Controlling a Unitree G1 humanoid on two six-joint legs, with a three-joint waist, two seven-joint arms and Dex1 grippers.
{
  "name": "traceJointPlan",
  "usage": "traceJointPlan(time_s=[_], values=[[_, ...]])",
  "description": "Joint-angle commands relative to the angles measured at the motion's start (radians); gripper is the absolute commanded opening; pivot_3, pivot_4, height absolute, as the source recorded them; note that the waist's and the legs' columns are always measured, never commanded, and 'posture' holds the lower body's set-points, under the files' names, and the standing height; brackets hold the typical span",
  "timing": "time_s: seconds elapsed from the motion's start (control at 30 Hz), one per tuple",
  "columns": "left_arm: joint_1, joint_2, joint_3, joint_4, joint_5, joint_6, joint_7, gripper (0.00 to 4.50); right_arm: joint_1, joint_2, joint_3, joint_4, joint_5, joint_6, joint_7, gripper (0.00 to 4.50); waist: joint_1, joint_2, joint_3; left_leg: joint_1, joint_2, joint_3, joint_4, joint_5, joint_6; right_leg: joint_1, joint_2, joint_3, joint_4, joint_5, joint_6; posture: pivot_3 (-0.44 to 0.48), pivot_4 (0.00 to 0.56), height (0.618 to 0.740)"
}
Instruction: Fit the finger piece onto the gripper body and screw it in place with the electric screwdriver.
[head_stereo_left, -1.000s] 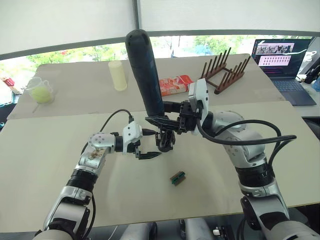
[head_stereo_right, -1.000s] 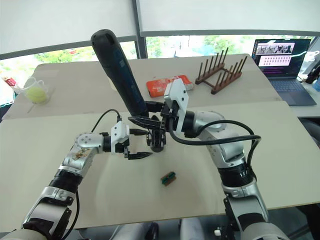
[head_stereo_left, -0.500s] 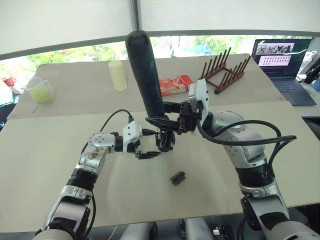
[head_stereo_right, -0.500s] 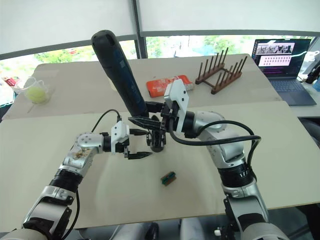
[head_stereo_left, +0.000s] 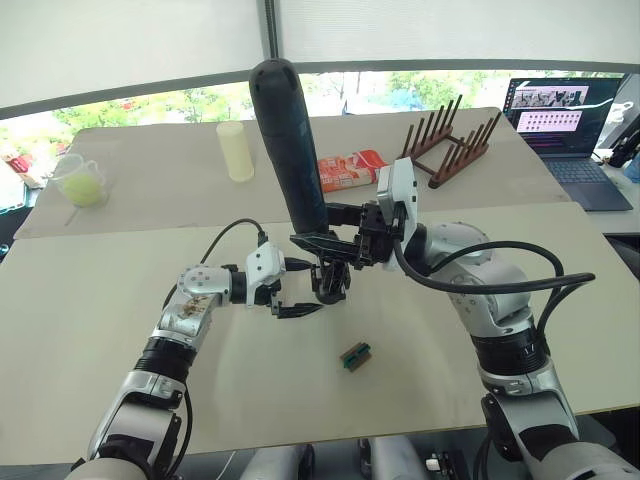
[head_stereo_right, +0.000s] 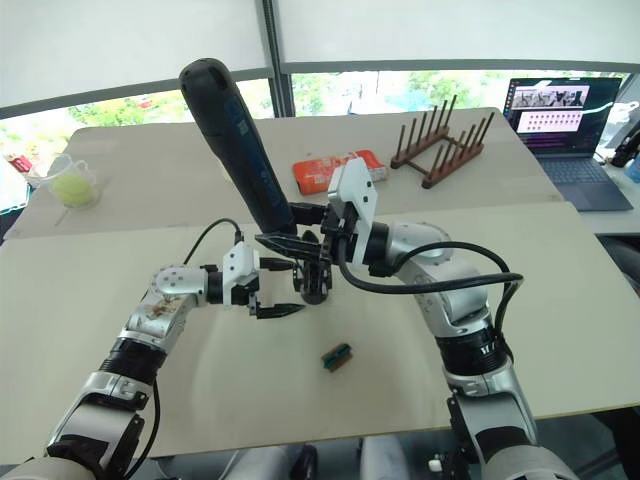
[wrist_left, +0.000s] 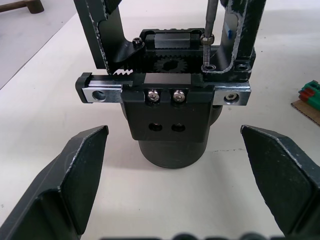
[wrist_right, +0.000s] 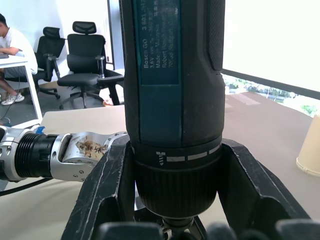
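Crowded middle of the table, open surface all round

The small black chunky gripper body stands on the beige table, hemmed in by the open black-fingered left gripper on one side and the right gripper, clamped round the long dark navy electric screwdriver, above it. The screwdriver's thin metal bit bars the body's top. A small green-brown block lies near, apart.

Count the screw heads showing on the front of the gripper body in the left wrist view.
2: both sit side by side on the front of the gripper body, just above two empty holes. Others may be hidden behind the electric screwdriver bit.
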Motion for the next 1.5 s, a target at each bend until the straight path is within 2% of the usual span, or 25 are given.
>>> traceJointPlan(time_s=[0.03,1.5], values=[[-0.023,-0.001,0.010,-0.009,-0.003,-0.023,0.001,4.50,-0.004,0.000,-0.028,-0.065,0.030,-0.011,0.001,1.91,0.000,0.000,0.000,0.000,0.000,0.000,0.000,0.000,0.000,0.000,0.000,0.000,0.000,0.000,0.000,0.000,0.150,0.740],[-0.009,-0.007,0.008,-0.028,-0.006,-0.016,0.006,4.50,-0.022,0.015,-0.026,-0.025,-0.003,-0.054,0.014,1.91,0.000,0.000,0.000,0.000,0.000,0.000,0.000,0.000,0.000,0.000,0.000,0.000,0.000,0.000,0.000,0.000,0.150,0.740]])
